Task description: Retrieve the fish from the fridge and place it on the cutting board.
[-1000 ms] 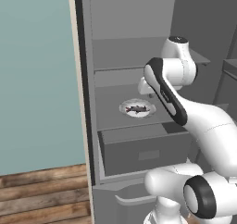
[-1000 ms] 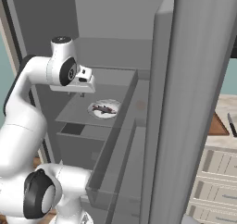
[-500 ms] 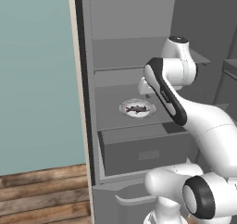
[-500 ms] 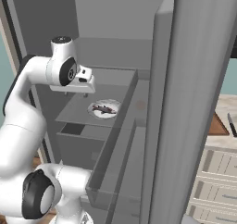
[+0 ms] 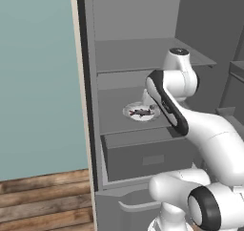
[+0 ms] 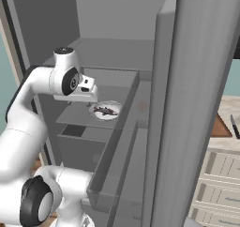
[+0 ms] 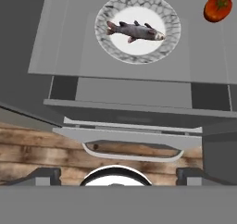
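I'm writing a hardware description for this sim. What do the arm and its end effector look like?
The arm is glossy white, built of rounded segments with black bands and black round caps at the joints. The end effector has two small dark grey blocky fingertips. No cables visible, only small markings on the black parts.

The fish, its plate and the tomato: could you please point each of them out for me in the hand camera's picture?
fish (image 7: 135, 31), hand view, middle of its body.
plate (image 7: 121, 53), hand view, mottled rim below the fish.
tomato (image 7: 217, 8), hand view, centre of the red ball.

Flat, even rendered light, no glare; sharp throughout. The fridge (image 5: 143, 72) interior darkens slightly toward three o'clock.
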